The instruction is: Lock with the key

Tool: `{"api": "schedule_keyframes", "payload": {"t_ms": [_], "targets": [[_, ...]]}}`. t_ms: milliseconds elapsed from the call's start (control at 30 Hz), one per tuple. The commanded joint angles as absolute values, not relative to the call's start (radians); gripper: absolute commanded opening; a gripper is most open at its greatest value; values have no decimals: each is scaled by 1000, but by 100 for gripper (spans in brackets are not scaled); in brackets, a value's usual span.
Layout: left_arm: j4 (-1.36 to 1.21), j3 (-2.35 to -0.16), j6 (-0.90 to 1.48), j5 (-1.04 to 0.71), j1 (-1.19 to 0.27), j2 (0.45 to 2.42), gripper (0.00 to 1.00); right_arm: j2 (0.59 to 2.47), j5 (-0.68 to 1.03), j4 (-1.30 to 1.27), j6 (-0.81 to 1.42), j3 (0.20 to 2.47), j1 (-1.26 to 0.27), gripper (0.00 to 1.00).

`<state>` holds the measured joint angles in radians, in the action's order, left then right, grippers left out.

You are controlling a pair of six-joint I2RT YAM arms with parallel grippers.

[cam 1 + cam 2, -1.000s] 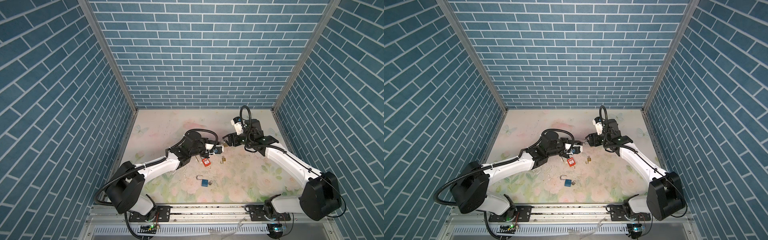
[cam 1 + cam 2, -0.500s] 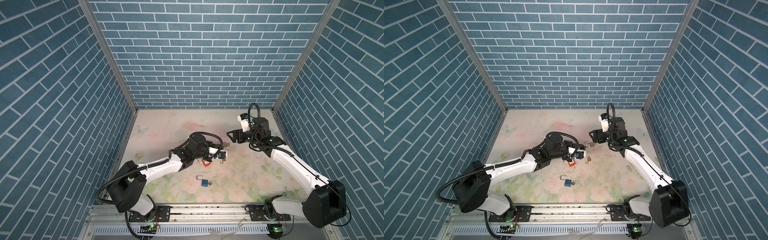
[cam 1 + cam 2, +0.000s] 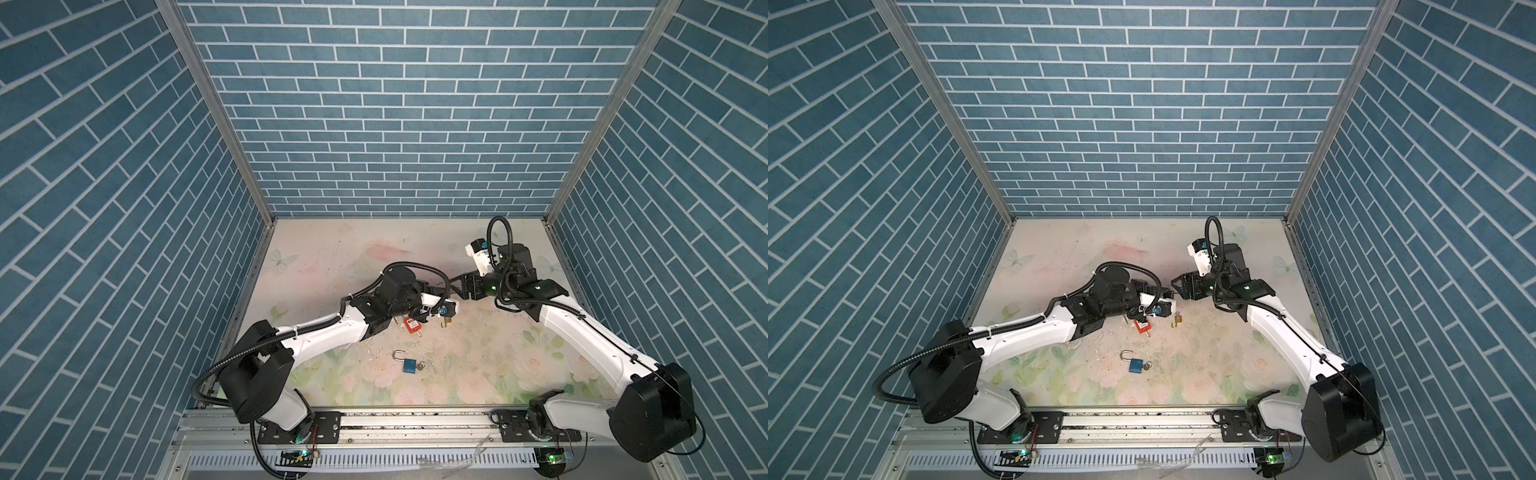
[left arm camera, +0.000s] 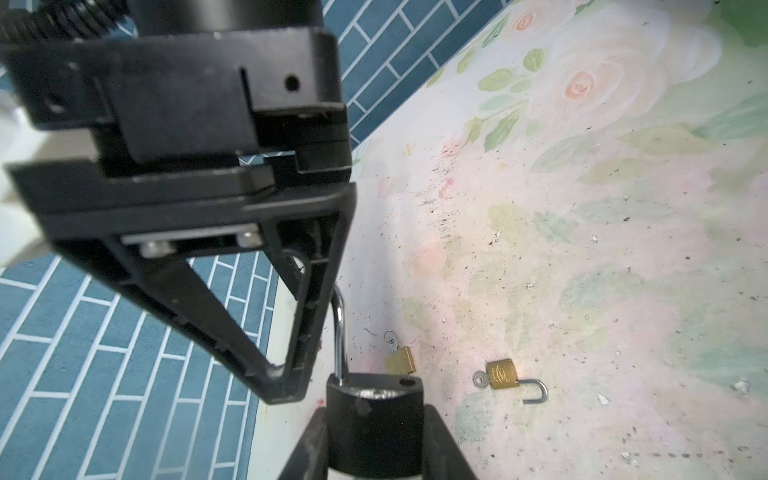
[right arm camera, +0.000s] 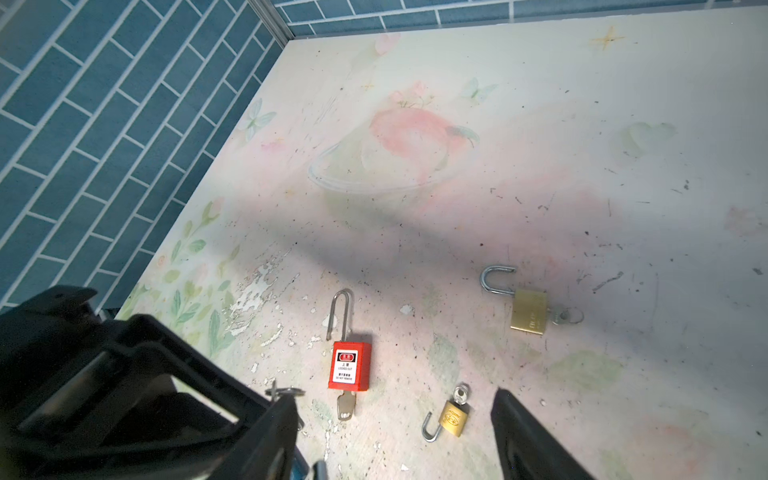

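Observation:
My left gripper (image 3: 446, 309) (image 4: 374, 444) is shut on a dark padlock (image 4: 374, 411), which it holds above the floral mat. The padlock's steel shackle (image 4: 338, 328) stands open and runs up beside a finger (image 4: 291, 374) of my right gripper. My right gripper (image 3: 459, 287) (image 3: 1177, 286) (image 5: 395, 449) faces it just to the right, open, with nothing between its jaws. A key ring (image 5: 286, 391) peeks out beside the right gripper's finger (image 5: 266, 440). I cannot tell which lock its key sits in.
On the mat (image 3: 478, 353) lie a red padlock (image 3: 412, 326) (image 5: 349, 365), a small brass padlock (image 3: 1178, 319) (image 5: 455, 417), a larger brass padlock (image 5: 528, 311) and a blue padlock (image 3: 409, 365). All have open shackles and keys inserted. Brick-patterned walls enclose three sides.
My left gripper carried the padlock rightward, over the small brass padlock. My right gripper pulled back and up, then came down again close to the held padlock.

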<state>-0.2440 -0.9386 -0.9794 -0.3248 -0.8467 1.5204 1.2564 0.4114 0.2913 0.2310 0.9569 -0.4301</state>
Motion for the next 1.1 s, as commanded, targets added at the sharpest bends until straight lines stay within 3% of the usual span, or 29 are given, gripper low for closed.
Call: {"api": "schedule_keyframes", "payload": {"t_ms": [0, 267, 500, 700, 867, 1067], "targets": [[-257, -970, -1005, -309, -858, 1529, 3, 1245, 370, 300, 238, 950, -430, 73], [-294, -974, -957, -294, -861, 1529, 3, 1259, 369, 347, 214, 962, -418, 62], [-293, -1003, -889, -291, -861, 1553, 3, 1229, 397, 380, 192, 958, -397, 61], [-242, -1042, -838, -316, -858, 1572, 2, 1098, 319, 354, 217, 948, -339, 61], [-190, -1087, -763, -350, -846, 1585, 2, 969, 502, 289, 178, 895, -327, 62], [-139, -1124, -740, -379, -837, 1608, 3, 1010, 729, 317, 172, 891, -327, 56]]}}
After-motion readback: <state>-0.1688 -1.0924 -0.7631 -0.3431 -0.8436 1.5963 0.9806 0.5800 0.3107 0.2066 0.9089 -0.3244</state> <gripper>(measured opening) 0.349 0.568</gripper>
